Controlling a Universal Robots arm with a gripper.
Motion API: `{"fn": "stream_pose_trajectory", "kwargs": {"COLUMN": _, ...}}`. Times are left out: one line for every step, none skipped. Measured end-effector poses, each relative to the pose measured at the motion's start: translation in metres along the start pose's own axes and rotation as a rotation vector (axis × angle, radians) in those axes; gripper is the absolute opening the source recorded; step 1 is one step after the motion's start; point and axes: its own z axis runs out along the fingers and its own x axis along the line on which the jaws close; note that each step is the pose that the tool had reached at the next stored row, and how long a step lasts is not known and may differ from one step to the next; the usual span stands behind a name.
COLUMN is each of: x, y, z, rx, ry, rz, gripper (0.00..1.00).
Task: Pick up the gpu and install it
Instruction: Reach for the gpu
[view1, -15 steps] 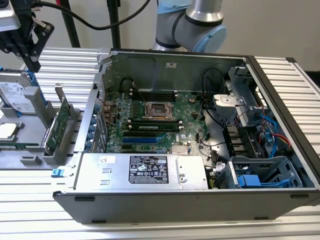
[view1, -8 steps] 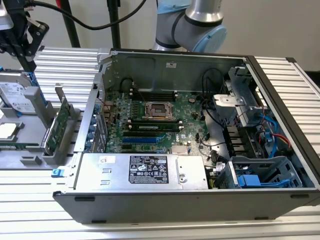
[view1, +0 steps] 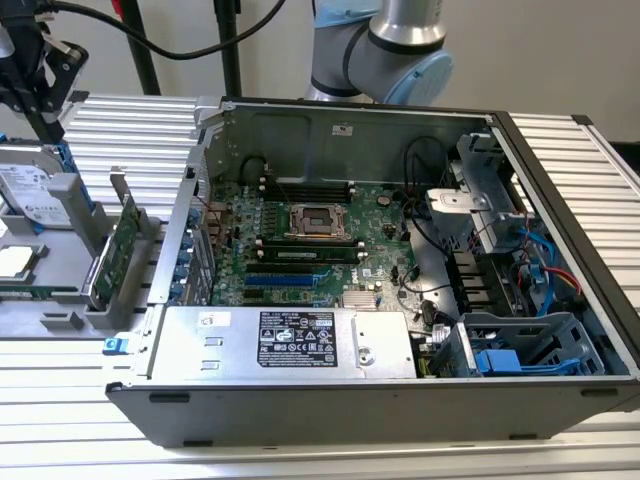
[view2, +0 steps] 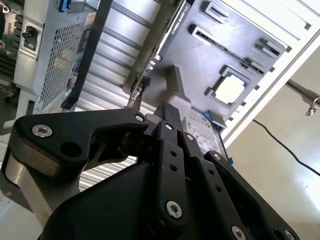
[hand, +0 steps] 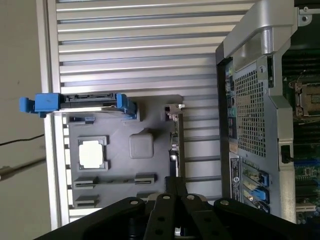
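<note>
Hanging with its fingers drawn together, the claw (hand: 175, 181) grips nothing, says the first observer. In the first wrist view it lines up with the thin edge of the gpu (hand: 175, 142) but is apart from it.

And how does the card sit? asks the second.

It stands on edge in a slot of the grey parts holder (hand: 117, 167), the first answers, green face to one side, black cover to the other, silver bracket at one end. Standing it that way probably leaves the upper edge free for a pinch from above. Laid flat, it would offer the fingers little to take.

The holder's other parts seem laid out on the same idea, the second remarks. A hard drive (hand: 90, 101) with blue rails and a square processor chip (hand: 92, 154) each have their own recess, apart from the card. The second judges this lets the claw reach one without knocking another.

And the computer case (view1: 300, 140)?

It lies on its side just beside the holder, toward the exterior view's right, with its side panel off, says the first. That turns the motherboard (view1: 385, 205) face up, so its blue expansion slots (view1: 285, 270) open upward, likely so that a card can be seated from above.

So none of the task is done, the second concludes. The card is in its holder, not in the case, and the claw has not touched it.
</note>
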Motion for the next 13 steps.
{"fn": "stream_pose_trajectory", "kwargs": {"x": 0.0002, "y": 0.0, "z": 0.0, "rx": -0.0001, "ry": 0.0, "rz": 0.0, "gripper": 0.0}}
{"fn": "stream_pose_trajectory", "kwargs": {"x": 0.0005, "y": 0.0, "z": 0.0, "rx": 0.0, "ry": 0.0, "rz": 0.0, "gripper": 0.0}}
{"fn": "stream_pose_trajectory", "kwargs": {"x": 0.0005, "y": 0.0, "z": 0.0, "rx": 0.0, "ry": 0.0, "rz": 0.0, "gripper": 0.0}}
{"fn": "stream_pose_trajectory", "kwargs": {"x": 0.0005, "y": 0.0, "z": 0.0, "rx": 0.0, "ry": 0.0, "rz": 0.0, "gripper": 0.0}}
{"fn": "stream_pose_trajectory", "kwargs": {"x": 0.0006, "y": -0.0001, "z": 0.0, "rx": 0.0, "ry": 0.0, "rz": 0.0, "gripper": 0.0}}
{"fn": "stream_pose_trajectory", "kwargs": {"x": 0.0007, "y": -0.0003, "z": -0.0001, "rx": 0.0, "ry": 0.0001, "rz": 0.0, "gripper": 0.0}}
{"fn": "stream_pose_trajectory", "kwargs": {"x": 0.0006, "y": -0.0006, "z": 0.0, "rx": -0.0001, "ry": 0.0, "rz": 0.0, "gripper": 0.0}}
{"fn": "stream_pose_trajectory", "kwargs": {"x": 0.0006, "y": -0.001, "z": 0.0, "rx": -0.0001, "ry": 0.0, "rz": 0.0, "gripper": 0.0}}
{"fn": "stream_pose_trajectory", "kwargs": {"x": 0.0005, "y": -0.0014, "z": -0.0001, "rx": 0.0, "ry": 0.0001, "rz": 0.0, "gripper": 0.0}}
{"fn": "stream_pose_trajectory", "kwargs": {"x": 0.0005, "y": -0.0019, "z": -0.0001, "rx": 0.0, "ry": 0.0, "rz": 0.0, "gripper": 0.0}}
{"fn": "stream_pose_trajectory", "kwargs": {"x": 0.0004, "y": -0.0026, "z": -0.0001, "rx": -0.0001, "ry": 0.0, "rz": 0.0, "gripper": 0.0}}
{"fn": "stream_pose_trajectory", "kwargs": {"x": 0.0003, "y": -0.0034, "z": -0.0002, "rx": 0.0, "ry": 0.0, "rz": 0.0, "gripper": 0.0}}
{"fn": "stream_pose_trajectory", "kwargs": {"x": 0.0003, "y": -0.0043, "z": -0.0002, "rx": 0.0, "ry": 0.0, "rz": 0.0, "gripper": 0.0}}
